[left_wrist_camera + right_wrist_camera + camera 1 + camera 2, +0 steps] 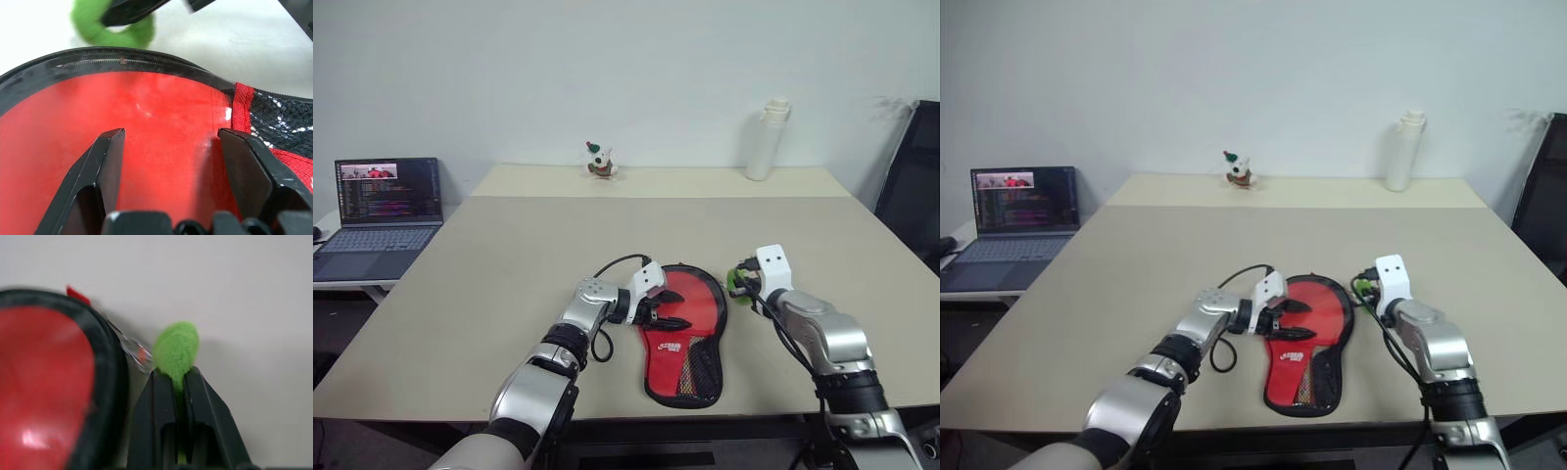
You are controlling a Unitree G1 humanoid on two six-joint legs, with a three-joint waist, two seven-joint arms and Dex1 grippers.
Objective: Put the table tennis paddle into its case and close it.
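Right pincer (177, 382) pinching green ring charm (176, 348) beside case (710, 323); left pincer (168, 161) spread wide over the case.

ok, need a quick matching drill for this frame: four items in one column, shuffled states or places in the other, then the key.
Items:
1. fuzzy green ring charm
2. left gripper
3. slim white bottle
4. open grey laptop

States or places:
A. standing at the far edge of the beige table
B. on a side surface to the robot's left
C. open, over the shiny red front of the red-and-black table tennis paddle case
D. pinched in the right gripper

Pairs: 1-D, 2-C, 3-A, 4-B
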